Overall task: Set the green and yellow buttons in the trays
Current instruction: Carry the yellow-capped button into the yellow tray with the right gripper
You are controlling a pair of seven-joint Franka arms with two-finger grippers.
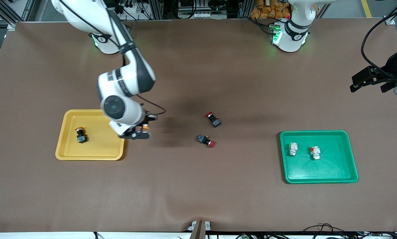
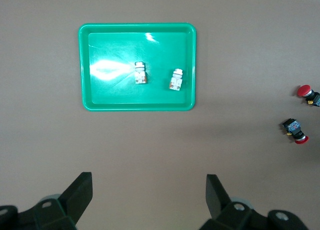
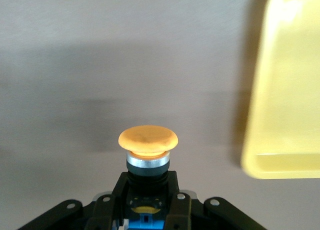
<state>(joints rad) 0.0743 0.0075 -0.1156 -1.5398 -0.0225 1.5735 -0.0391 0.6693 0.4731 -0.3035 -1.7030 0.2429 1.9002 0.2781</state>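
Two red-capped switches lie on the brown table (image 1: 218,186), one (image 1: 213,119) just beside the other (image 1: 206,140), which is nearer the front camera.

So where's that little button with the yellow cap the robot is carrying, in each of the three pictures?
Front view: the yellow-capped button sits in the right gripper, just beside the yellow tray, at its edge toward the table's middle.
Left wrist view: not in it; only the green tray with its white buttons and the two red-capped switches show.
Right wrist view: it fills the middle, cap up, clamped between the fingers.
Shared landmark: the yellow tray, in the front and right wrist views.
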